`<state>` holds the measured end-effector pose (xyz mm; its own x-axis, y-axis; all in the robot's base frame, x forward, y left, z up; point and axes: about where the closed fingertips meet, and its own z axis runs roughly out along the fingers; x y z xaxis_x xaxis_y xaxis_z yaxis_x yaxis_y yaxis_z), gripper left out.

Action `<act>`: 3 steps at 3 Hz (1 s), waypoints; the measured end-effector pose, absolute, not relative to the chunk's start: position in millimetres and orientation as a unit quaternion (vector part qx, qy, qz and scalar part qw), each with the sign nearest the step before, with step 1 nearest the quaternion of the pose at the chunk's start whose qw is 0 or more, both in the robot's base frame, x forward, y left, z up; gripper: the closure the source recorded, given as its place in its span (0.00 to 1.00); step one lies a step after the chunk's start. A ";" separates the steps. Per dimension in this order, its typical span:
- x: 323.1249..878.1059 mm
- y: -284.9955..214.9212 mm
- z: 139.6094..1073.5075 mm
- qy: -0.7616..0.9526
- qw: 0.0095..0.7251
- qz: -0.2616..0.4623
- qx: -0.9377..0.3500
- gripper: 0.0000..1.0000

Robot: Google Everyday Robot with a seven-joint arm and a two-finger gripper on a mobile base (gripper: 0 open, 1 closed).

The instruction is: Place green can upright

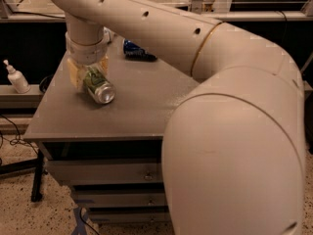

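Green can (99,88), one, sideways in gripper (89,76)

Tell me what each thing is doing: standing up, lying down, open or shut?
gripper: over the left side of the table, jaws closing on the green can
green can: tipped on its side, silver end toward the camera
blue can: lying down near the table's back edge
pump bottle: upright, left of the table
top drawer: shut
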<state>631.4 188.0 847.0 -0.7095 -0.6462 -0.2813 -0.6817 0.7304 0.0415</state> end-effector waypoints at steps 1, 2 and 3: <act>639.9 190.4 857.5 0.922 0.127 0.054 -0.361 0.64; 647.4 182.4 879.6 0.923 0.146 0.043 -0.355 0.89; 648.6 165.9 906.9 0.920 0.185 0.057 -0.341 1.00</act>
<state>648.6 165.9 906.9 -0.6986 -0.6061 -0.3802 -0.6486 0.7609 -0.0211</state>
